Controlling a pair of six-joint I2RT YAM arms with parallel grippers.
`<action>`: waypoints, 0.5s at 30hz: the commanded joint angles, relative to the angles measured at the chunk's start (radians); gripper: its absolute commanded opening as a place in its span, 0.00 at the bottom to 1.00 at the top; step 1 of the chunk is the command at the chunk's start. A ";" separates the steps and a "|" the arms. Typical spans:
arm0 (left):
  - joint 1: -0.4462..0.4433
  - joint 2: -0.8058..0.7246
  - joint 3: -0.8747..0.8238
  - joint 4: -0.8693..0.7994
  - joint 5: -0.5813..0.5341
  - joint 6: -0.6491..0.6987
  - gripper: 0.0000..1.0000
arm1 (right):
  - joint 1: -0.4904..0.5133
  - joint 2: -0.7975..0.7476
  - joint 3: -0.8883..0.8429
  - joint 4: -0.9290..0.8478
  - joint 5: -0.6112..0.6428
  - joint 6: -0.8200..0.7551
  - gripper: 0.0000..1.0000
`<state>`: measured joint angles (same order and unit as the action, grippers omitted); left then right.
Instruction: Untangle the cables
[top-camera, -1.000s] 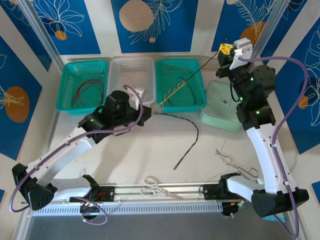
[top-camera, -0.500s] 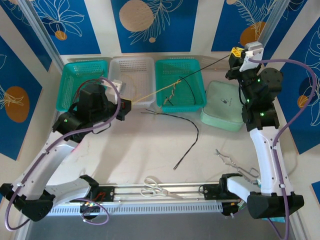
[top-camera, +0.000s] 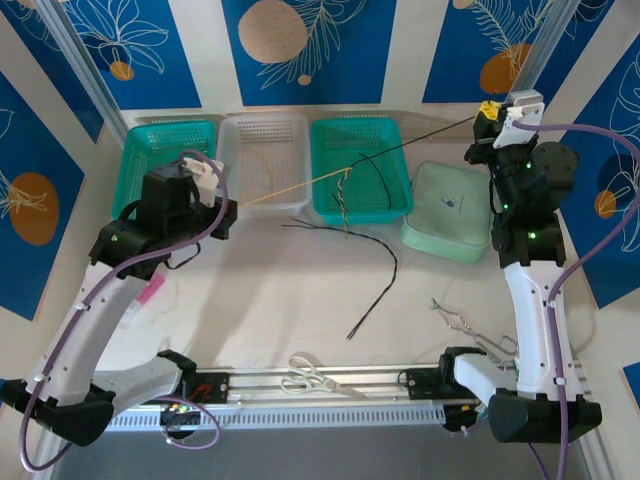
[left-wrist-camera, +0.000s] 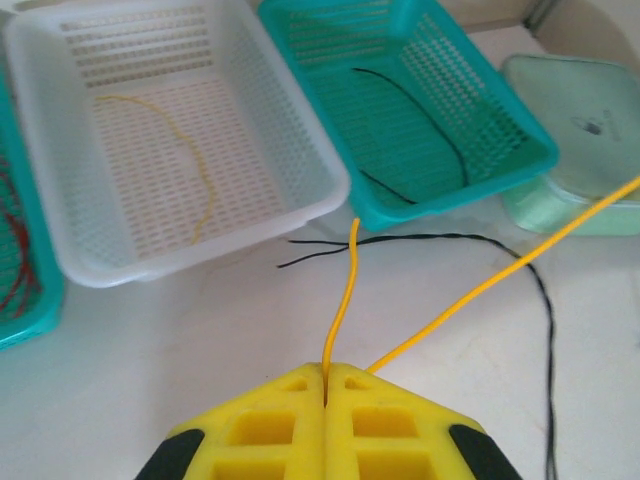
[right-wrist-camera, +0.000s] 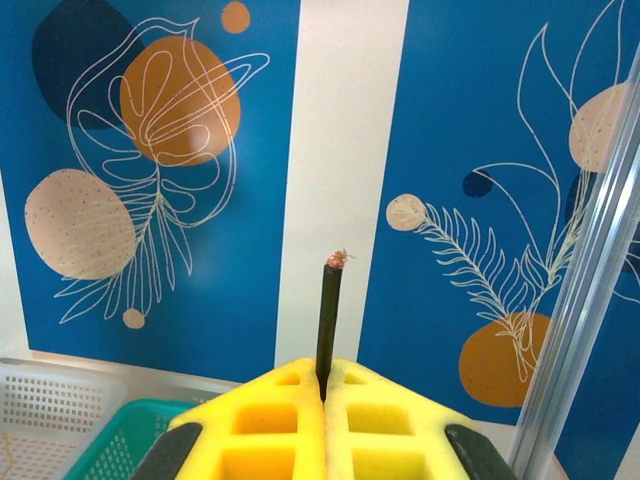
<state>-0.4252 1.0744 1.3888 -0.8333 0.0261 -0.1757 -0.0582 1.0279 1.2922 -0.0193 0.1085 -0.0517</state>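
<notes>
My left gripper (top-camera: 226, 214) (left-wrist-camera: 327, 370) is shut on a yellow cable (top-camera: 290, 191) (left-wrist-camera: 343, 290), which runs taut up and right to a twisted knot (top-camera: 343, 190) over the right teal basket (top-camera: 375, 213). My right gripper (top-camera: 487, 110) (right-wrist-camera: 323, 382) is raised at the back right. It is shut on the end of a black cable (top-camera: 420, 135) (right-wrist-camera: 328, 305) with bare copper strands at its tip. That black cable runs down to the same knot. Another black cable (top-camera: 385, 275) (left-wrist-camera: 430, 238) trails over the table.
Three baskets stand along the back. The left teal basket (top-camera: 150, 213) holds red cables, and the white basket (top-camera: 280, 140) holds a yellow cable (left-wrist-camera: 195, 170). A mint box (top-camera: 450, 212) sits at the right. Scissors (top-camera: 315, 377) and tongs (top-camera: 470, 330) lie near the front.
My left gripper has drawn leftward with the yellow cable, pulling it taut. My right gripper has moved further right with the black cable.
</notes>
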 joint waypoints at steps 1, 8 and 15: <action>0.051 -0.014 0.051 -0.052 -0.062 0.033 0.00 | -0.043 -0.022 0.007 0.004 0.065 -0.005 0.00; 0.109 -0.011 0.031 -0.019 -0.045 0.013 0.00 | -0.116 -0.041 -0.012 -0.008 0.040 0.011 0.00; 0.167 -0.027 0.002 -0.001 0.007 0.005 0.00 | -0.160 -0.045 -0.013 -0.027 -0.029 0.044 0.00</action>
<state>-0.2798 1.0634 1.4002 -0.8288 0.0242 -0.1741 -0.2077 0.9958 1.2808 -0.0479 0.0940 -0.0319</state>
